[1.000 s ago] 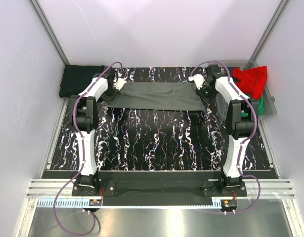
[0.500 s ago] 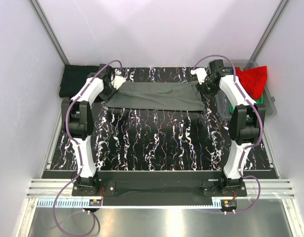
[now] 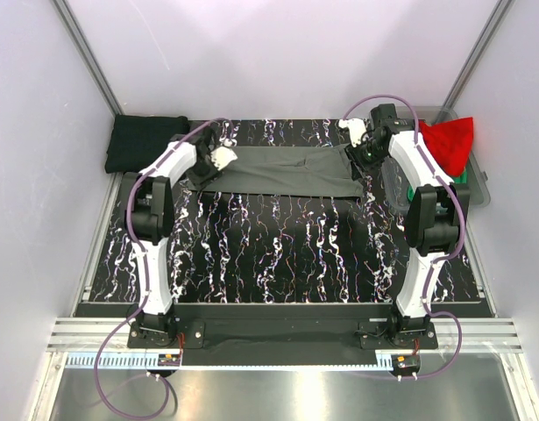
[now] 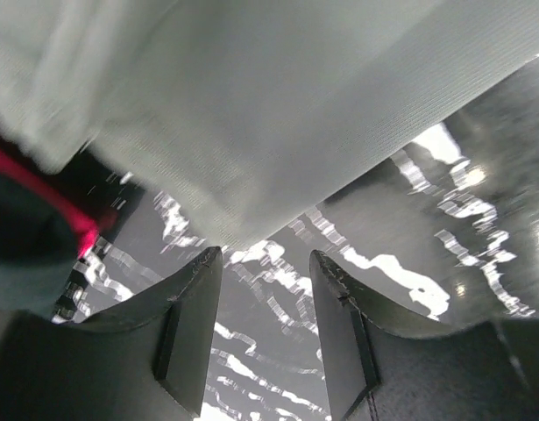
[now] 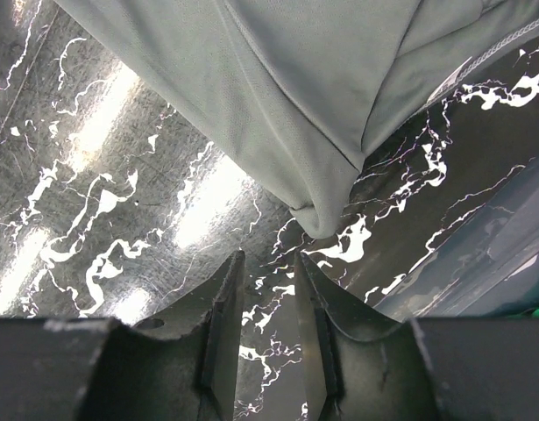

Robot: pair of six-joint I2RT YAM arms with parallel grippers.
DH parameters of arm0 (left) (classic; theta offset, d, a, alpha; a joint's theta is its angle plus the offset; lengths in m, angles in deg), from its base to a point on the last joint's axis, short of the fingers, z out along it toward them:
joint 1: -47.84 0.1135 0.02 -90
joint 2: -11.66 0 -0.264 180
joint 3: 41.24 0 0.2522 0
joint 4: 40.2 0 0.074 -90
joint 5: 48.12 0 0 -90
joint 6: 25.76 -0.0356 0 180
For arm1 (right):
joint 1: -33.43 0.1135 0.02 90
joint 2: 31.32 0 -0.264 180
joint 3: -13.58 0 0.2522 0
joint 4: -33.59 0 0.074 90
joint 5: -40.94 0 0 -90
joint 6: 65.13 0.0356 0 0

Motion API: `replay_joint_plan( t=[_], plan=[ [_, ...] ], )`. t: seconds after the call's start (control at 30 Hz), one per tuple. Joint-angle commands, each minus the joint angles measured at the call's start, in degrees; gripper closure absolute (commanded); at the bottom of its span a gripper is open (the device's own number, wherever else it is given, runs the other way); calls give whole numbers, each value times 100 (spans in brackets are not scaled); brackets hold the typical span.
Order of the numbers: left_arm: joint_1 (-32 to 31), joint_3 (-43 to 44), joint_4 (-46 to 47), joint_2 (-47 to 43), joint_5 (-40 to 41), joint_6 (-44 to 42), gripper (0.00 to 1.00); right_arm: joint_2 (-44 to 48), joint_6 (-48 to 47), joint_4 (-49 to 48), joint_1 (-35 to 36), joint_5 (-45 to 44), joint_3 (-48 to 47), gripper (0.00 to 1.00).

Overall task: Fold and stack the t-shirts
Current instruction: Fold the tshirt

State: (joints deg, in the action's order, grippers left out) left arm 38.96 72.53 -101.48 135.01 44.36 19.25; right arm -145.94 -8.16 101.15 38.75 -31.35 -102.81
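Both grippers have shifted since a second ago: the left gripper (image 3: 218, 159) has moved right, over the left end of the grey shirt (image 3: 278, 171), and the right gripper (image 3: 360, 151) has drawn back slightly toward the far right. The shirt itself lies much as it did.

Left fingers (image 4: 192, 324) are spread with nothing between them; cloth lies just beyond the tips. Right fingers (image 5: 221, 324) are also apart and empty, with a shirt corner just past them.

Progress: the grey shirt lies as a long narrow band across the far part of the table (image 3: 278, 254). It probably needs further folds before stacking. The black shirt (image 3: 145, 140) lies at the far left, apparently folded. The red shirt (image 3: 446, 140) and green shirt (image 3: 463, 186) are at the bin (image 3: 481, 195), far right, unfolded.

No brand, label or writing is legible.
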Motion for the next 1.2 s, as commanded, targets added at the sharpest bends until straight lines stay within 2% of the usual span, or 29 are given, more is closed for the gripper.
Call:
replay_joint_plan(
  t=[0.0,0.23,0.43,0.53,0.57,0.63,0.67,0.87,1.0,1.17],
  plan=[
    [-192,168,-55,137,-143,-203,50,-7,113,69,30,188,-231,64],
    [-201,318,-55,523,428,-413,50,2,148,69,57,232,-214,63],
    [-193,204,-81,594,560,-677,52,-16,183,78,83,276,-170,63],
    [-201,151,-169,603,605,-730,66,-59,219,78,118,303,-205,63],
    [-210,142,-221,594,544,-748,83,-77,227,61,127,303,-222,63],
    [-254,90,-414,515,464,-765,97,-164,254,69,153,294,-301,63],
    [-280,63,-467,462,446,-774,100,-191,280,60,153,285,-328,64],
    [-702,-341,-1389,-258,201,-844,100,-499,403,60,232,268,-635,64],
    [-1115,-640,-2496,-785,-19,-801,100,-718,465,52,294,259,-837,64],
    [-1536,-991,-3350,-1225,-573,-511,100,-1140,553,8,443,145,-1092,65]
  ],
)
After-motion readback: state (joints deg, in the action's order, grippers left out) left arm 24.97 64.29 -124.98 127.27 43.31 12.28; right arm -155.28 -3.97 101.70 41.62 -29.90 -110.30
